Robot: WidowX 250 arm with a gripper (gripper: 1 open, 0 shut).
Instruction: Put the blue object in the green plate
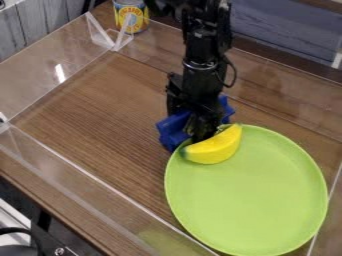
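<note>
The blue object (175,127) lies on the wooden table just off the upper-left rim of the green plate (254,195). Only its left part and a bit on the right show; the rest is hidden under my gripper. My black gripper (198,125) comes straight down onto the blue object, fingers low around it. I cannot tell whether the jaws are closed on it. A yellow banana-shaped piece (214,146) rests on the plate's upper-left rim, touching the gripper's front.
Clear plastic walls (54,75) fence the wooden table on the left, back and front. A yellow-and-white can (128,16) stands at the back left. A folded clear plastic piece (104,35) stands next to it.
</note>
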